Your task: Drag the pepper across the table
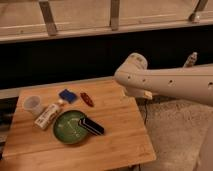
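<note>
The pepper [87, 99] is a small, slim, dark-red thing lying on the light wooden table [120, 132], near its far edge and just right of a blue square block [67, 95]. My white arm [165, 82] reaches in from the right, and its rounded joint hangs above the table's far right corner. My gripper is mostly hidden in the camera view; only a small light part of it is seen under the arm's end. The arm is well to the right of the pepper and not touching it.
A green plate [64, 131] sits front left of the pepper with a dark flat object [91, 126] lying across its right rim. A clear cup [32, 104] and a lying white bottle [47, 115] are at the left. A dark wall and railing stand behind.
</note>
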Available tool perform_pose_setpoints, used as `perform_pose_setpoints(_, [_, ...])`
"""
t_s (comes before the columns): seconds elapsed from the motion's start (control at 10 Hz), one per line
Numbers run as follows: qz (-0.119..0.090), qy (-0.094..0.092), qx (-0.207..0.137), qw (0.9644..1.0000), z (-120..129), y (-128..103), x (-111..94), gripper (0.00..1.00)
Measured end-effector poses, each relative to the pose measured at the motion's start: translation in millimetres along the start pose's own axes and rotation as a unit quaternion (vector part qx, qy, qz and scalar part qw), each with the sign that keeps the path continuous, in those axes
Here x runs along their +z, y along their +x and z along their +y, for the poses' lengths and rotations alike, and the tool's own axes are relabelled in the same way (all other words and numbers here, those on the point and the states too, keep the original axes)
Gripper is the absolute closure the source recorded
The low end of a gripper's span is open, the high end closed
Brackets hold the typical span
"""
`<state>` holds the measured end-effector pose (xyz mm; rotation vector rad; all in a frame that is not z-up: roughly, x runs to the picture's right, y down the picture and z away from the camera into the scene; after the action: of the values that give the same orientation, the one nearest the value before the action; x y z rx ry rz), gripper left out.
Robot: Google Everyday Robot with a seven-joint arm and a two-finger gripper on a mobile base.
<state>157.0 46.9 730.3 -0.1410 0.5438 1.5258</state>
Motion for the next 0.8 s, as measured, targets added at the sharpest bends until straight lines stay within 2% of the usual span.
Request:
perform_pose_setpoints(0.2, [-0.001, 0.000, 0.000, 1.0000, -0.5, -0.2, -0.7, 0.20])
perform_pose_setpoints(0.5, [-0.014, -0.003, -0.005, 0.9999, -4.0, -3.1, -0.3, 0.20])
perform_pose_setpoints(0.6, [-0.021, -0.006, -0.012, 0.9997, -1.4, -7.7, 0.6, 0.20])
perform_pose_setpoints(0.8, [-0.053, -0.028, -0.032, 0.9977, 10.7, -24.0, -3.6, 0.20])
